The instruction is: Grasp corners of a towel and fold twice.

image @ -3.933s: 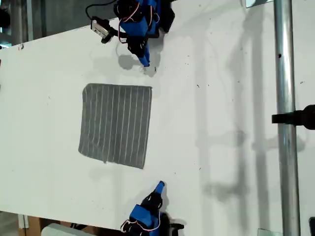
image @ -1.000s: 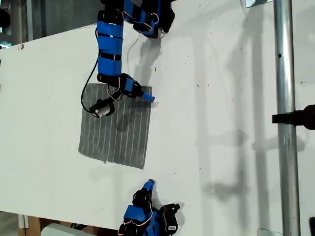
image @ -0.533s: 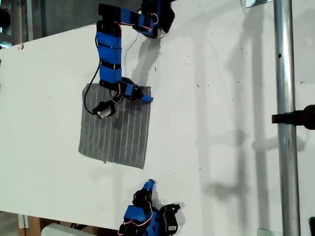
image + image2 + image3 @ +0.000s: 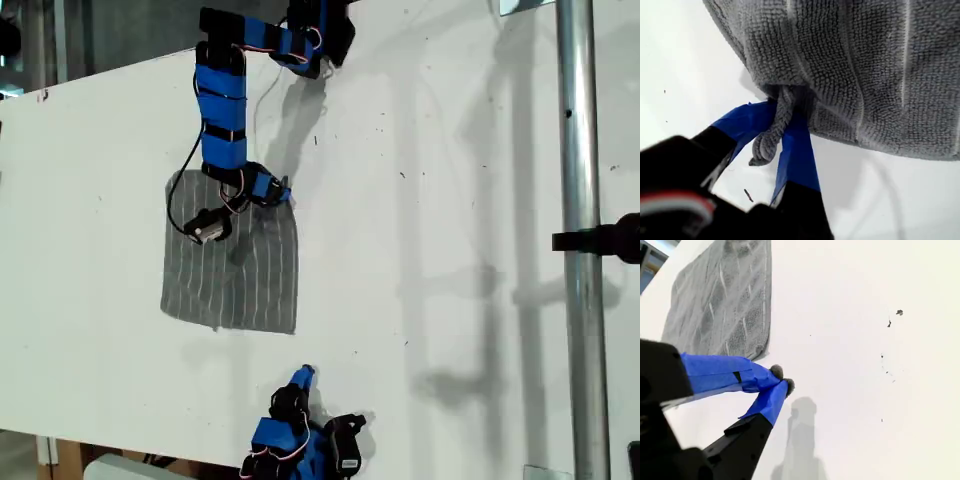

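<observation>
Starting with the exterior view: the towel lies on the white desk, toward that view's left. One corner is lifted under my first gripper, which reaches down from the arm based at the view's top. My second gripper sits low in the view, near the desk's edge and clear of the cloth.

First wrist view: blue-taped jaws clamped on a bunched twist of grey terry; the cloth puckers into folds above the pinch. Soft, light, limp, likely to drape and drag rather than hold shape. The grip is right at the corner tip, which looks thin and could slip.

Second wrist view: jaws together at their tips, nothing between them. The nearest free corner lies just beyond them, flat on the desk. That is the sensible place to take hold.
</observation>
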Robot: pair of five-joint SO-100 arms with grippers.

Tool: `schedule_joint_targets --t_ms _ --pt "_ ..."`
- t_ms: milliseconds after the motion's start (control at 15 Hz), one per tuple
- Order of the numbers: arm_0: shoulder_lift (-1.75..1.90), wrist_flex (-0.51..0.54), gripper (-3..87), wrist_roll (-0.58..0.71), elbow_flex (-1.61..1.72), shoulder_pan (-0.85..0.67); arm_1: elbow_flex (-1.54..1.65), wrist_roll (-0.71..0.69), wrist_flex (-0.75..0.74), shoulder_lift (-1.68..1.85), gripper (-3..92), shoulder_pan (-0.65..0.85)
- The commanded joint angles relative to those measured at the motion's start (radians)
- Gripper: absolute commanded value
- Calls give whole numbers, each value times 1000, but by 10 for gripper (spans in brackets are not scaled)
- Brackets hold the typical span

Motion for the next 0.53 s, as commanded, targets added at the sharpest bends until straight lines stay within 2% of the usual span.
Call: schedule_joint_targets --t_ms 0,133,200,333,467 --pt "3 5 -30 -23 -48 -5 -6 12 -23 12 -3 -8" --pt "-109 -15 -30 -18 -193 -28 -9 12 -32 9 -3 -12" --pt "-293 -35 -30 14 -328 -48 -9 12 -32 9 -3 -14" --pt "-669 -51 -30 146 -624 -91 -9 15 -32 9 -3 -18" --pt "-933 6 -30 311 -896 -155 -6 20 -34 9 -3 -28"
